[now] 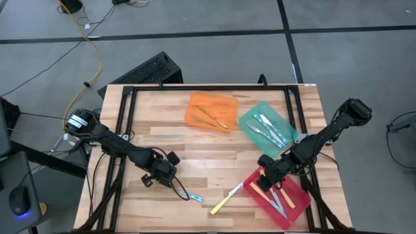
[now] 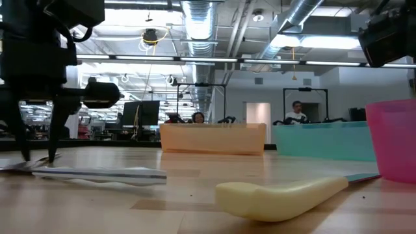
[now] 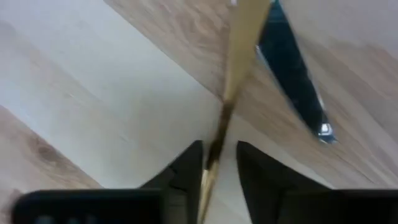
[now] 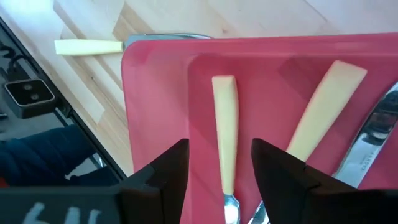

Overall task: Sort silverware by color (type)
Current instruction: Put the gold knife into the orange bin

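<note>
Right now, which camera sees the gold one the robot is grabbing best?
The left wrist view: the gold utensil runs between the left gripper fingers. The high and low views barely show it; the right wrist view misses it.

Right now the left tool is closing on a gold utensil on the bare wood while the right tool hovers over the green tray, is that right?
Not quite: the right tool hovers over the red tray, not the green tray, as the high view shows. The rest stands: the left tool has a gold utensil between its fingers on the wood.
</note>
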### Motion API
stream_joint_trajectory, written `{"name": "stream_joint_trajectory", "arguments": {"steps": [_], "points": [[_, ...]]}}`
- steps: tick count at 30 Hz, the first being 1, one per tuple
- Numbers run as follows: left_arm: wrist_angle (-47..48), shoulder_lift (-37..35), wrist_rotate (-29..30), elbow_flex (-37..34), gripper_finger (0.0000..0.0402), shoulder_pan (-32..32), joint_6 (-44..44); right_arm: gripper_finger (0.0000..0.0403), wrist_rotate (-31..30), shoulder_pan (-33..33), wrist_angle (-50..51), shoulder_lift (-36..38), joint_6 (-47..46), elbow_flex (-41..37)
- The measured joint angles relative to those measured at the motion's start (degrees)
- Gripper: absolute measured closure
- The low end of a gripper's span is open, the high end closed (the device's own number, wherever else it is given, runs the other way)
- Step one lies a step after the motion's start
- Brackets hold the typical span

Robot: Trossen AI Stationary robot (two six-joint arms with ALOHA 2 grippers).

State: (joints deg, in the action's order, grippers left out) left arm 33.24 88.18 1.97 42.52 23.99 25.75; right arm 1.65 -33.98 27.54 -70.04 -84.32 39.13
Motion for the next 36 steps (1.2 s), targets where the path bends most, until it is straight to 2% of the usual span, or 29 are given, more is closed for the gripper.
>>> {"name": "stream_joint_trajectory", "arguments": {"steps": [4,6,11,14,21,25,32,36], "points": [[-1.41,-0.04,0.56,-0.45,0.0381,-0.05,-1.09,0.0209,1.48,0.27,-1.13,0.0,-2.92,0.0],[-1.5,-0.04,0.8,-0.45,0.0393,-0.02,-2.11,0.0209,2.72,0.43,-2.53,0.0,-3.67,0.0],[-1.93,-0.04,1.89,-0.47,0.0394,-0.08,-3.1,0.0209,2.84,0.31,-9.39,0.0,-3.83,-0.02],[-3.12,-0.04,2.14,-0.56,0.0397,-0.86,-7.46,0.0209,2.7,0.39,-15.55,0.0,-2.29,-0.02],[-12.07,0.17,1.03,-0.54,0.04,-3.1,-18.73,0.0209,2.53,1.15,-28.79,0.0,2.98,-0.02],[-19.39,0.13,2.58,-0.52,0.0401,-3.83,-23.33,0.0209,2.27,2.39,-34.63,0.0,5.93,-0.02],[-28.43,0.13,7.35,-0.52,0.0401,-5.07,-28.47,0.0209,-0.19,3.71,-39.24,0.0,11.37,-0.02],[-32.09,0.13,7.57,-0.5,0.0401,-5.51,-31.72,0.0209,-0.79,4.6,-39.18,0.0,12.89,-0.01]]}}
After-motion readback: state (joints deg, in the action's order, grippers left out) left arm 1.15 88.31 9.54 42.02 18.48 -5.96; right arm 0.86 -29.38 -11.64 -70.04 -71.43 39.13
